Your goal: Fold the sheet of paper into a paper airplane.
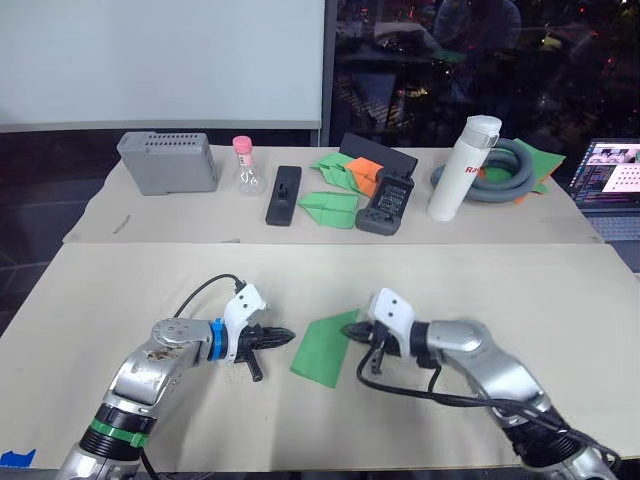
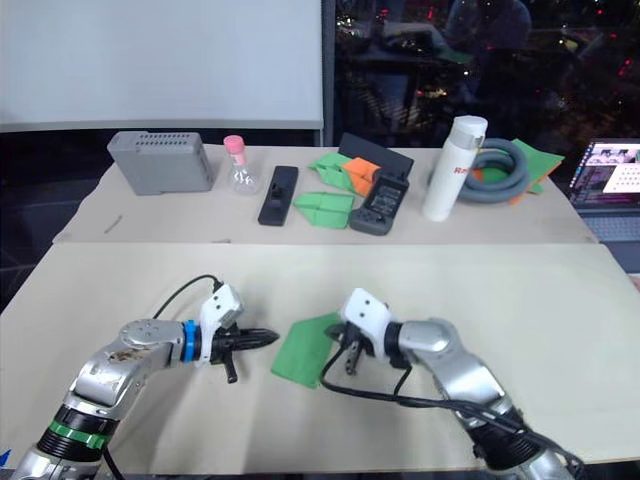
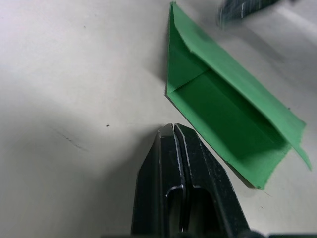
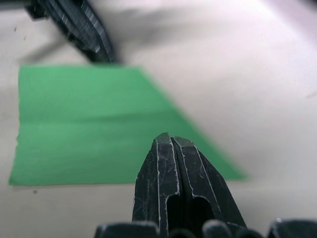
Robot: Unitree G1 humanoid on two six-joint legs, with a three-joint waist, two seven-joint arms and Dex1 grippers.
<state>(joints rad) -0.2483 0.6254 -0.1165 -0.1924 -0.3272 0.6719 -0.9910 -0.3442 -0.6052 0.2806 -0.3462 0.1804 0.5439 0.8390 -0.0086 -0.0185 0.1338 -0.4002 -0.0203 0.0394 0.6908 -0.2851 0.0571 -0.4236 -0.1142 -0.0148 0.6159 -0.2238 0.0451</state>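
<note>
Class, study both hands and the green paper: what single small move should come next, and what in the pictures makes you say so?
Probably open the right hand and take the paper's near edge. The paper lies folded on the table between both hands, held by neither. Both hands are shut, the left hand just short of the paper and the right one at its edge, so nothing can be creased until one grips it.

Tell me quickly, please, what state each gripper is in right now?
Left gripper: shut, holding nothing, its tip just short of the sheet of paper.
Right gripper: shut, empty, over the paper's edge.
</note>
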